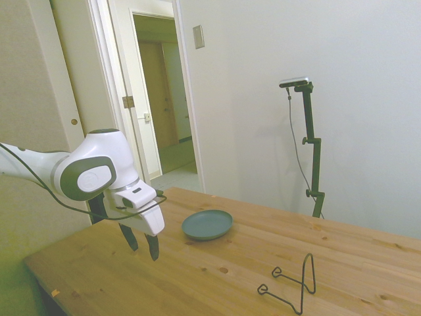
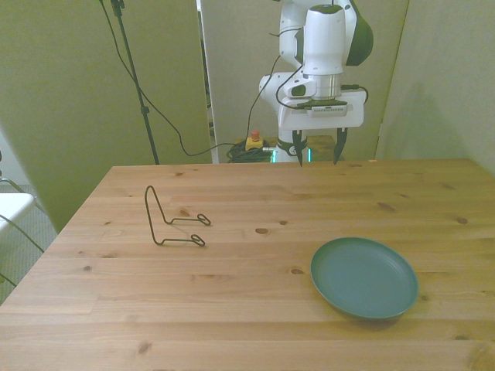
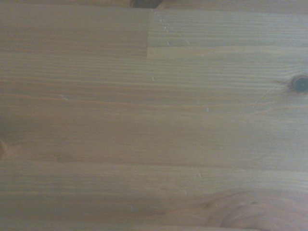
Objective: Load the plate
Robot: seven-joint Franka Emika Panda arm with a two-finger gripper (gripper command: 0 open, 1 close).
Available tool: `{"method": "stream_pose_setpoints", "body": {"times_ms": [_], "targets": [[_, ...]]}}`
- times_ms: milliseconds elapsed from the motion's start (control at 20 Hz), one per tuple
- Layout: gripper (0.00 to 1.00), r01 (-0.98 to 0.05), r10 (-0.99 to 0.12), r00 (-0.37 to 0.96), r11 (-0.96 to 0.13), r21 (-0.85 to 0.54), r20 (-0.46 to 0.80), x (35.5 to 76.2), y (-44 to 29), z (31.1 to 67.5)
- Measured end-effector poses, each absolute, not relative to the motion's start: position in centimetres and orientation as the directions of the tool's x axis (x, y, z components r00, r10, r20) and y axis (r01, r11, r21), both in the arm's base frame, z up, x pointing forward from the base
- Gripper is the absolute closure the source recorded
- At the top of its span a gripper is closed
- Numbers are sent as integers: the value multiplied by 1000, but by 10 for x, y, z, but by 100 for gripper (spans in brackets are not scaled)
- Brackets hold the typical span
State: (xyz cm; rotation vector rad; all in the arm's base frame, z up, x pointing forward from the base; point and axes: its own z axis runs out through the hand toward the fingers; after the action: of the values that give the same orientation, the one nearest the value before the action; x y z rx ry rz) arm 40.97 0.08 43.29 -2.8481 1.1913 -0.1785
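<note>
Front view: arm (image 2: pixel 321 46) hangs upright, fingers (image 2: pixel 300 151) spread above table (image 2: pixel 232 309).

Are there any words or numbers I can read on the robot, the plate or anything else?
None can be read.
The gripper has a dark strip of marks on its white body in the front view, too small and blurred to read.
The plate is plain teal, no writing.
The wire stand and the table carry no text.
</note>
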Motion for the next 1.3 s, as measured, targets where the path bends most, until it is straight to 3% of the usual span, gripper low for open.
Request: {"method": "stream_pose_setpoints", "body": {"times_ms": [350,850,1050,1300], "targets": [[0,-780,-786,609,-618,-96,110,427,-20,429],[0,-868,-880,446,-470,-159,163,557,-79,441],[0,-891,-904,395,-421,-171,165,588,-115,435],[0,-885,-917,393,-398,-240,70,606,-125,426]]}}
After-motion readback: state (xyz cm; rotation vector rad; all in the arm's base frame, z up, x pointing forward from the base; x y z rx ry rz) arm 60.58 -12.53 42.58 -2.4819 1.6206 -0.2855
